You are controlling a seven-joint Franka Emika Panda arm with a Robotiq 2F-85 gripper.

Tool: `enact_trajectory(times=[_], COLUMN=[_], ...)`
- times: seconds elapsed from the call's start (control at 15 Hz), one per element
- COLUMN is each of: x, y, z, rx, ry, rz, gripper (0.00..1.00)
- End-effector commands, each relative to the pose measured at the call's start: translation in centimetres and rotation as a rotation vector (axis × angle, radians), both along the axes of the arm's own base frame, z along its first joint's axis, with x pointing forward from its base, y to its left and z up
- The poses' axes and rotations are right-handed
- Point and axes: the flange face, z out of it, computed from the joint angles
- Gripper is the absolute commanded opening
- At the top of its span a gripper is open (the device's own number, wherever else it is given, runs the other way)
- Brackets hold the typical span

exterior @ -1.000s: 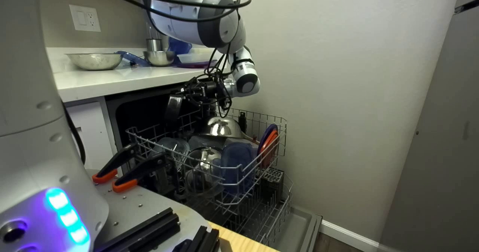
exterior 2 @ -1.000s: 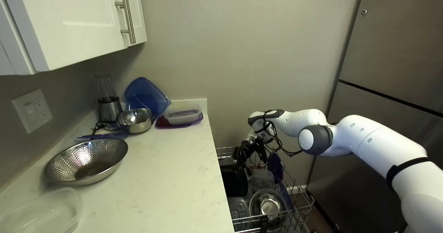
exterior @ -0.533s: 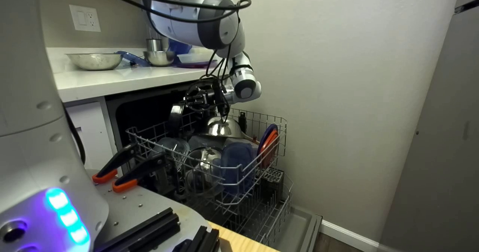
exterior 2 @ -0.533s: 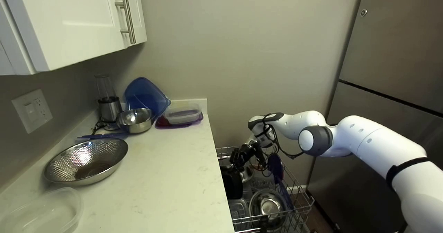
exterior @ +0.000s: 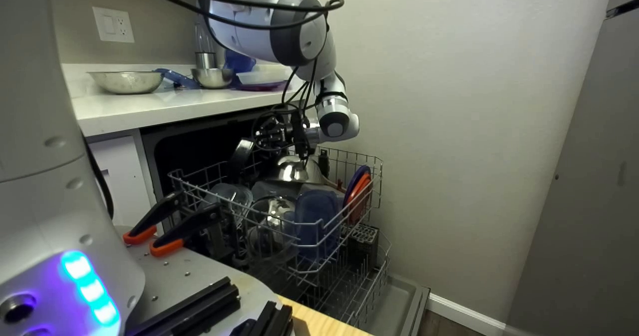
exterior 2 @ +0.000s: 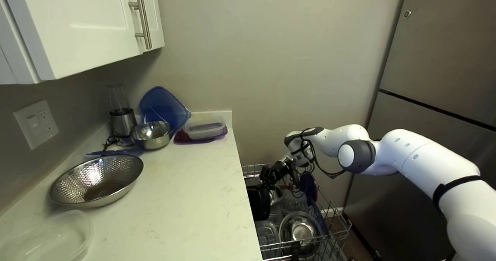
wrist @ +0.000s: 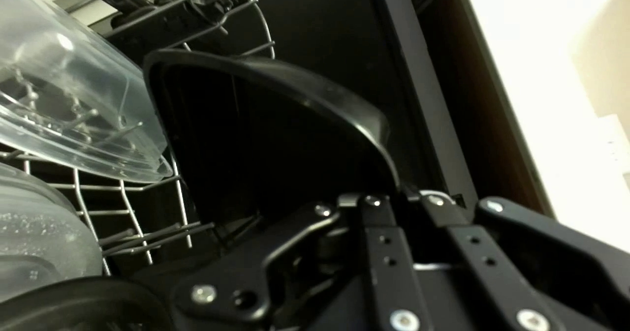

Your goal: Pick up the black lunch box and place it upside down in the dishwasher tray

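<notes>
The black lunch box [exterior: 243, 152] is tilted on its side over the back left part of the dishwasher tray [exterior: 319, 223]. It shows in the other outside picture beside the counter edge as a dark tub [exterior 2: 259, 203]. In the wrist view its open inside [wrist: 275, 134] faces the camera, and its rim runs between my fingertips. My gripper [wrist: 398, 198] is shut on that rim; it shows in both exterior views [exterior: 259, 137] [exterior 2: 265, 181]. The tray also shows at its corner [exterior 2: 346, 232]. The box's lower end is dark, and I cannot tell whether it touches the wires.
An upturned steel bowl [exterior: 295, 170] stands close below the gripper. The tray also holds a blue dish [exterior: 315, 216], clear containers [wrist: 83, 85], another steel bowl [exterior 2: 300, 230] and orange and purple plates [exterior: 360, 192]. The counter [exterior 2: 193, 191] overhangs beside the box. Cables [exterior: 302, 101] hang from the wrist.
The arm and gripper have shifted right in the first exterior view. The held lunch box has come lower towards the tray and tilts more. The dishes in the tray have not moved.
</notes>
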Motion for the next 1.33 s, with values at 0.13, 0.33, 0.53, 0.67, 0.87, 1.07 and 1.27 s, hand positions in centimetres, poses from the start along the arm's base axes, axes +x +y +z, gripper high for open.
enact_trajectory(times=[0.13, 0.33, 0.53, 0.67, 0.87, 1.07, 1.27], x=[1.2, 2.1, 2.9, 3.4, 4.5, 5.3, 5.3], y=[-1.3, -1.5, -1.7, -2.3, -4.6, -7.6, -9.7], z=[-0.3, -0.2, 0.1, 0.5, 2.1, 4.5, 6.4], rx=[-0.034, -0.087, -0.114, -0.106, -0.137, -0.176, -0.22], ry=[-0.016, -0.046, -0.071, -0.096, -0.135, -0.158, -0.152], rz=[-0.09, -0.112, -0.142, -0.177, -0.239, -0.271, -0.263], gripper=[0.5, 0.69, 0.88, 0.98, 1.0, 1.0, 1.0])
